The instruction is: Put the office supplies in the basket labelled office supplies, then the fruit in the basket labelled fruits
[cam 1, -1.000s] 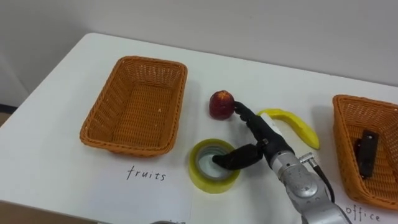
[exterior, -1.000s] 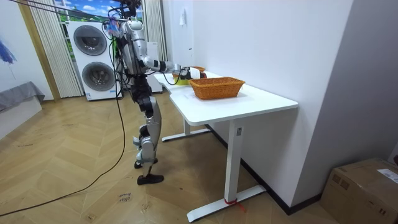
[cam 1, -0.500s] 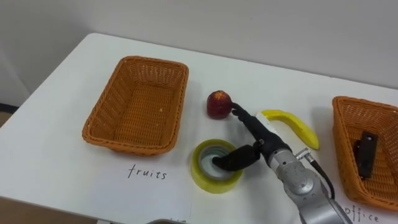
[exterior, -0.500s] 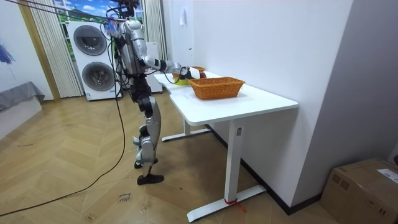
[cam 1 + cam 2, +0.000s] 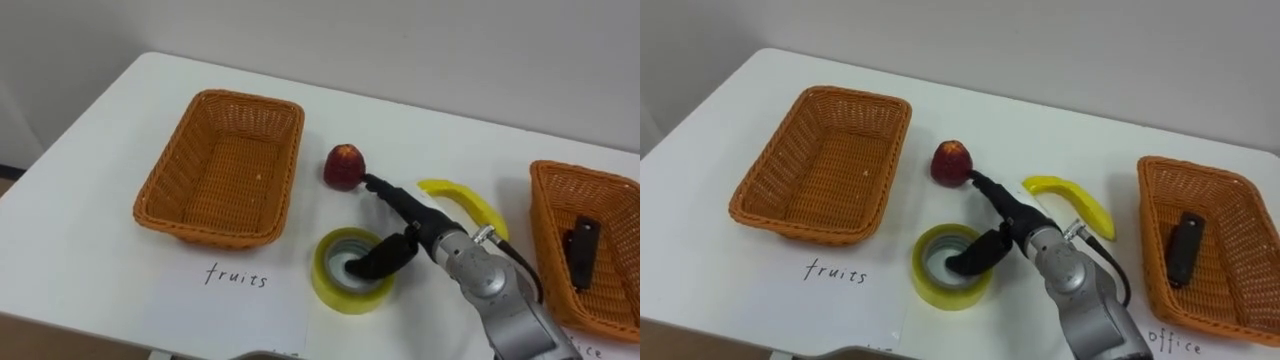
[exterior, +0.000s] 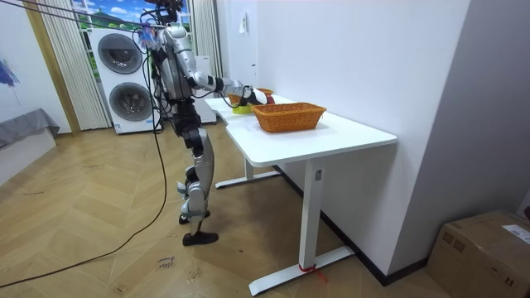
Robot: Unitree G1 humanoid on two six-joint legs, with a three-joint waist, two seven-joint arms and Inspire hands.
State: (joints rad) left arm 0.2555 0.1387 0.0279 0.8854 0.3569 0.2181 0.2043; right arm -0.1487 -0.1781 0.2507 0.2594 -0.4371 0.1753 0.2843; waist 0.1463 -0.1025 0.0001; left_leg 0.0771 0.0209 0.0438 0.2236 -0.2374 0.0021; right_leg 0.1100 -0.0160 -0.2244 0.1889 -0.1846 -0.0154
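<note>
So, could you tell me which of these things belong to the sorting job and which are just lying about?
Job: apple, banana, tape roll, black office item, fruits basket, office basket.
Lying about: washing machines, cardboard box.

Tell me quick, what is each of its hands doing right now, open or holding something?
Right hand: open, straight fingers reaching the apple, thumb over the tape roll.
Left hand: cannot be told.

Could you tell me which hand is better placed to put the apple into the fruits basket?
The right hand: its straight fingers reach to the apple, with the thumb over the tape roll. The fruits basket lies just left of the apple, probably a short carry.
</note>
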